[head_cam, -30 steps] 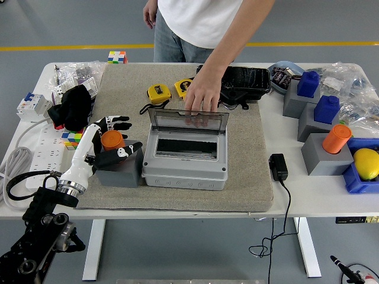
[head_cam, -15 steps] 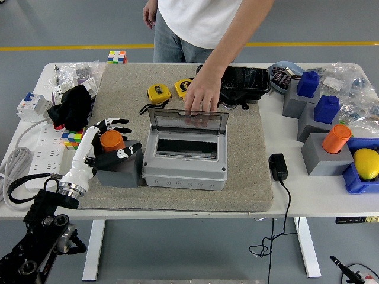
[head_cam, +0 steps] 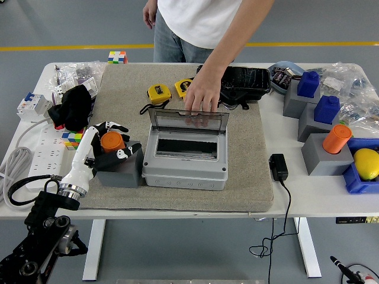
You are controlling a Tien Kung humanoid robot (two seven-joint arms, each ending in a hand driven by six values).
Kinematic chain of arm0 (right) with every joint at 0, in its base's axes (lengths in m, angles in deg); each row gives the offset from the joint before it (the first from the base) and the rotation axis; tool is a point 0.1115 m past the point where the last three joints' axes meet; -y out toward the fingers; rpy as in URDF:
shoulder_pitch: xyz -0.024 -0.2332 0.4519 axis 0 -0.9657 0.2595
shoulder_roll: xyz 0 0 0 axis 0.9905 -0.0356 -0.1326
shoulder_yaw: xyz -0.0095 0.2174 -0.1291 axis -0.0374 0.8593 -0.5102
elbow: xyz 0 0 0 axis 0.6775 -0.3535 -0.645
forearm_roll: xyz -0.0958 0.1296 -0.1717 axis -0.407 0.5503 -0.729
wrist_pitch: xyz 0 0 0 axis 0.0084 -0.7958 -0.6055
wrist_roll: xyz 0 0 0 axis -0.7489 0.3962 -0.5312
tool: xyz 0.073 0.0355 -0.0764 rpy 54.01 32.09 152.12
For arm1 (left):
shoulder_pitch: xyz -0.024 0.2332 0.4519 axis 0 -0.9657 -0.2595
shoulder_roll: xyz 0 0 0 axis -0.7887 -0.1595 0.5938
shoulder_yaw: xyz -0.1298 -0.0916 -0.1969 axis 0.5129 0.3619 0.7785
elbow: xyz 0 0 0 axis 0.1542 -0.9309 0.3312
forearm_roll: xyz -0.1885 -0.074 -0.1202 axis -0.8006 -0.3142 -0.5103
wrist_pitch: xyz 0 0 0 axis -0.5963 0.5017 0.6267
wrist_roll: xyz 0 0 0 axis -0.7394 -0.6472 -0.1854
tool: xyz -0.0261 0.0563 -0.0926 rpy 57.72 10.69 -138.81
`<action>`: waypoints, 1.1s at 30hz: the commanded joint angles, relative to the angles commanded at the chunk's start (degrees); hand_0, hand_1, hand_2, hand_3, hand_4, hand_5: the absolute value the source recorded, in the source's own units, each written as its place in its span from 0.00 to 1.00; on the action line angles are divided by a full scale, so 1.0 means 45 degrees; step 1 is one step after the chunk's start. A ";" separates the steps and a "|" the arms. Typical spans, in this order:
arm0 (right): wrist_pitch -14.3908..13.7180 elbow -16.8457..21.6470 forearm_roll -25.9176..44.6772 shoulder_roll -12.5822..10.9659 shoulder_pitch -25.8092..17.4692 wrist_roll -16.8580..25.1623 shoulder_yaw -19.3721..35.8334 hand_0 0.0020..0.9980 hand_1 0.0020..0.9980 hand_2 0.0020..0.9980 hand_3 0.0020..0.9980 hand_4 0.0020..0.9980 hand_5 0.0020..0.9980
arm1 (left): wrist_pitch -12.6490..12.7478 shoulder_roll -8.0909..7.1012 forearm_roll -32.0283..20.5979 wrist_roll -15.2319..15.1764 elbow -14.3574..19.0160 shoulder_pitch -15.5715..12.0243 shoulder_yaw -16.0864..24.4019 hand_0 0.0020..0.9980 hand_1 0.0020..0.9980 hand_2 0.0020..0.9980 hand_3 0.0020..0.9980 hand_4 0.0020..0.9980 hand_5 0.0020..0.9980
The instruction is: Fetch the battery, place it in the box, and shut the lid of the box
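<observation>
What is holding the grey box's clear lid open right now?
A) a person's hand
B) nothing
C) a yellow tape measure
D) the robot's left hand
A: the person's hand rests on the upright clear lid of the grey plastic box, while the robot's left hand is at the orange cylinder.

**Even overhead light, sharp view**

I am looking down under bright, diffuse light coming from above. Soft shadows are falling just beside the objects on the white surface (head_cam: pixel 284 195). Glare is showing on the box's clear lid (head_cam: pixel 188 120). Nothing is blurring; edges are staying straight.
</observation>
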 joint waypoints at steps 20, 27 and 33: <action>-0.0038 0.0000 -0.0036 -0.0014 0.0004 -0.0017 0.0042 0.89 0.87 0.84 0.88 1.00 1.00 | 0.0824 0.0022 -0.0282 -0.0237 -0.0176 0.0014 -0.0538 0.11 0.15 0.19 0.19 1.00 0.10; -0.0051 0.0000 -0.0035 -0.0006 0.0015 -0.0015 0.0059 0.89 0.87 0.84 0.88 1.00 1.00 | 0.1148 0.0011 -0.0405 -0.0304 -0.0188 0.0058 -0.0647 0.06 0.08 0.13 0.13 1.00 0.09; -0.0054 0.0000 -0.0029 -0.0002 0.0005 -0.0013 0.0072 0.89 0.87 0.84 0.88 1.00 1.00 | 0.1256 -0.0006 -0.0441 -0.0236 -0.0137 0.0092 -0.0782 0.05 0.06 0.11 0.11 0.94 0.11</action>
